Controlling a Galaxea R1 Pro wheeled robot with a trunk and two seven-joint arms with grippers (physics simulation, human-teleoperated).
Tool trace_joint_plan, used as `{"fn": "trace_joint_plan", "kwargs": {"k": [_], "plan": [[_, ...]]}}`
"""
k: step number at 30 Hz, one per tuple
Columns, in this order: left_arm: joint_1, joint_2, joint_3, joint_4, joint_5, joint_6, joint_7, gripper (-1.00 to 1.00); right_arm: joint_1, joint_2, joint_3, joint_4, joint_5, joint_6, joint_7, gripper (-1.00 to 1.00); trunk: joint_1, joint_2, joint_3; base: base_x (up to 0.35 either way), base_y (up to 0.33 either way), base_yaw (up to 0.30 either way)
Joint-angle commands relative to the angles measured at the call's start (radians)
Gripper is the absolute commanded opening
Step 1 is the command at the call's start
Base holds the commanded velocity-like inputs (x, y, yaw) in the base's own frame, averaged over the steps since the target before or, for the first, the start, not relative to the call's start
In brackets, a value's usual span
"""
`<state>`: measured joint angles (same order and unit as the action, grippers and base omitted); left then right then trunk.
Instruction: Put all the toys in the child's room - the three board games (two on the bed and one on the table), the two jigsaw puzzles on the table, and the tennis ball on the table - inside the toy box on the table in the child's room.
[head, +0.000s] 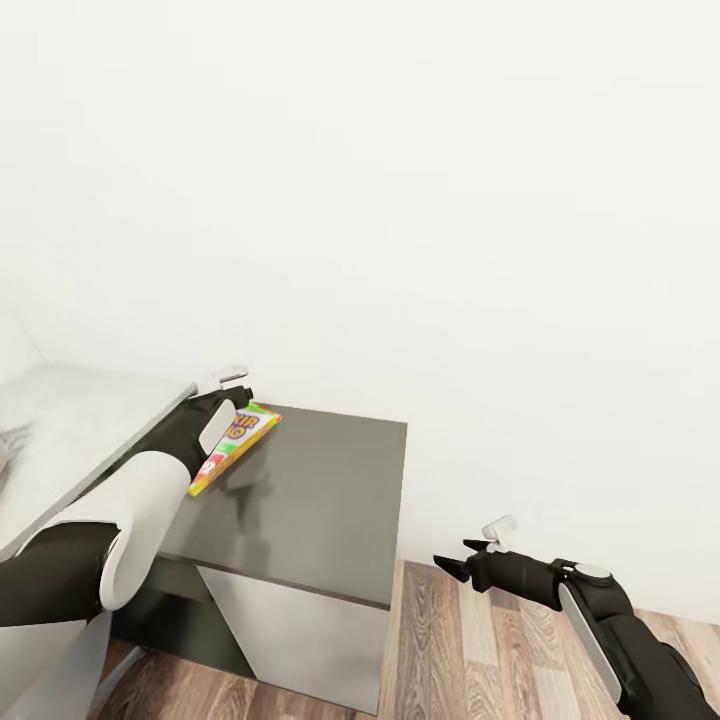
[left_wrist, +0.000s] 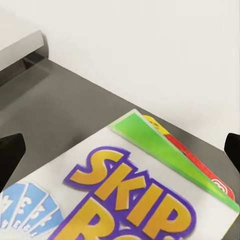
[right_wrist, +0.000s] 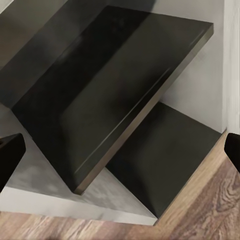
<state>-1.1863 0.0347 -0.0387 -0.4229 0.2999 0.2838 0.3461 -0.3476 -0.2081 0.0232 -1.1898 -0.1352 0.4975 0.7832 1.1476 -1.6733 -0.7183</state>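
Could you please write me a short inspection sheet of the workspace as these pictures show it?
Surface: dark grey cabinet top, beside a pale desk top.
Job's things: one board game, yellow-green with big letters, lying on the cabinet top's back-left part.
Clutter: nothing seen.
Grippers: left pincer open, holding nothing, above the board game; right pincer open, holding nothing, over the wood floor.
Cables: nothing seen.
Surroundings: plain white wall behind the cabinet.
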Motion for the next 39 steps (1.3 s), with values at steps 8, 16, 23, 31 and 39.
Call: {"fn": "trace_joint_plan", "kwargs": {"k": [8, 16, 23, 31, 39], "plan": [[0.000, 0.002, -0.005, -0.002, 0.007, -0.015, 0.005, 1.00, -0.001, -0.001, 0.002, -0.001, -0.010, 0.009, -0.003, 1.00, 0.023, -0.043, -0.020, 0.000, 0.000, 0.000], [0.000, 0.002, -0.004, -0.002, 0.006, -0.024, 0.005, 1.00, -0.001, -0.001, 0.003, -0.001, -0.010, 0.009, -0.003, 1.00, 0.023, -0.043, -0.020, 0.000, 0.000, 0.000], [0.000, 0.005, -0.004, -0.002, 0.005, -0.024, 0.006, 1.00, -0.001, -0.001, 0.003, -0.001, -0.009, 0.009, -0.004, 1.00, 0.031, -0.057, -0.026, 0.000, 0.000, 0.000], [0.000, 0.025, -0.004, -0.002, 0.005, -0.026, 0.007, 1.00, -0.001, 0.000, 0.004, 0.000, -0.009, 0.009, -0.004, 1.00, 0.061, -0.113, -0.051, 0.000, 0.000, 0.000], [0.000, 0.029, -0.004, -0.002, 0.005, -0.026, 0.007, 1.00, -0.001, 0.001, 0.004, 0.001, -0.009, 0.009, -0.004, 1.00, 0.069, -0.127, -0.057, 0.000, 0.000, 0.000]]}}
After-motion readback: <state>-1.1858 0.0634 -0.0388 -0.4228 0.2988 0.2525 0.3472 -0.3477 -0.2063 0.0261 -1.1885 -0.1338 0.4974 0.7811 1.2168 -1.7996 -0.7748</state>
